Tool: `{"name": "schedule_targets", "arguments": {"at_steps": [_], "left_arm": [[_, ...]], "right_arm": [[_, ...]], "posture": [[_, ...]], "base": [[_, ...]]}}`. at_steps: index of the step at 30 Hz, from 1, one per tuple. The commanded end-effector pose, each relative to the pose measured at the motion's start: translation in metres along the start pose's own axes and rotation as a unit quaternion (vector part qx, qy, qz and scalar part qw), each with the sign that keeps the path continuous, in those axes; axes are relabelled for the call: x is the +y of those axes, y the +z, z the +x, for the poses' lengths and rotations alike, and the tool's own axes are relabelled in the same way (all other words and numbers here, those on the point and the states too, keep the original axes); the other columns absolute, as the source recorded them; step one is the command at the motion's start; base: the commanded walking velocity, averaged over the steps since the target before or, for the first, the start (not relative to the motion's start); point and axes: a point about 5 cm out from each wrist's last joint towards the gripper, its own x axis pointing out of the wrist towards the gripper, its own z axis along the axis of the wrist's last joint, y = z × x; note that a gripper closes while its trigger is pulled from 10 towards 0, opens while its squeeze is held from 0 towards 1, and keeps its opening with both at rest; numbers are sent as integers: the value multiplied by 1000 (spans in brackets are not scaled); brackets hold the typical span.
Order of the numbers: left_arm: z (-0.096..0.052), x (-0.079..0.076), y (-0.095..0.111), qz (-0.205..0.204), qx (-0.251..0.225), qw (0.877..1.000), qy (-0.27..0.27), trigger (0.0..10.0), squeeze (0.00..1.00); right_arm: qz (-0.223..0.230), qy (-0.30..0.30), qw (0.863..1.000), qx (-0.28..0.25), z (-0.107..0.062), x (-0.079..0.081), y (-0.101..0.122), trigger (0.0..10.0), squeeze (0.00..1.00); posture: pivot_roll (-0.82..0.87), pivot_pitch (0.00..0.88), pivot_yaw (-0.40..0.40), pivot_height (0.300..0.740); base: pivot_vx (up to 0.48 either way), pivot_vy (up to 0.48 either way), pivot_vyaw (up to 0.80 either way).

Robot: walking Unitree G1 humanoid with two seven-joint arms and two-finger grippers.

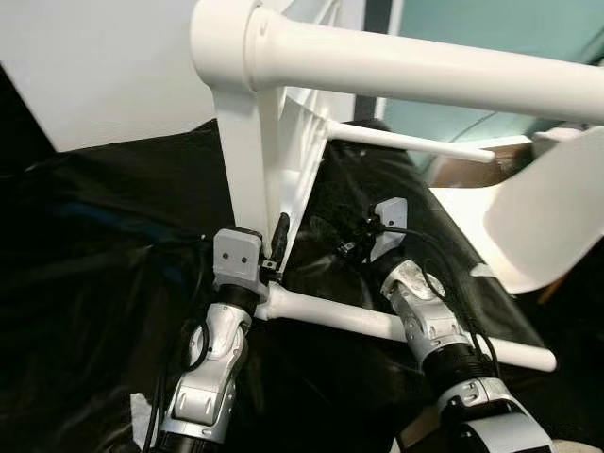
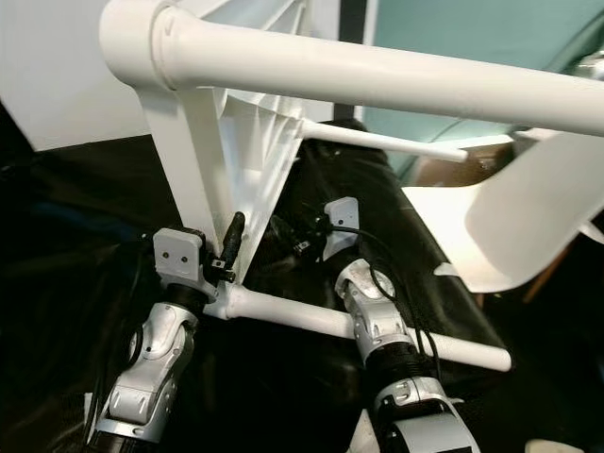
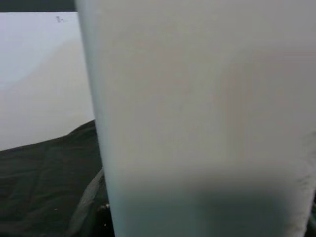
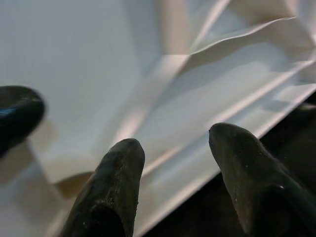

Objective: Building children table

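A white plastic children's table stands tipped on its side on black cloth, ribbed underside facing right. One thick leg juts right across the top, and another leg lies low between my arms. My left gripper is shut on the tabletop's lower rim, with one black finger on the ribbed side and the other hidden behind the panel. My right gripper is open, its fingertips just short of the ribbed underside.
A white plastic chair lies at the right, close to the table's legs. Black cloth covers the surface below. A thinner white rod sticks out to the right above my right arm.
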Motion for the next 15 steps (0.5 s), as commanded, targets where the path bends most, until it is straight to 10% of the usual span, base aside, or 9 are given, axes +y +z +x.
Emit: {"name": "schedule_targets", "arguments": {"at_steps": [1,15], "left_arm": [[-8,18,-14,15,38,998,56,10000,0],[-17,37,-20,50,44,989,129,10000,0]], "right_arm": [[3,-1,1000,8,-2,0,-2,10000,0],[11,2,1000,10,-1,4,-1,10000,0]], "posture": [[63,0,8,740],[65,0,14,740]], "base": [[0,0,800],[0,0,114]]}}
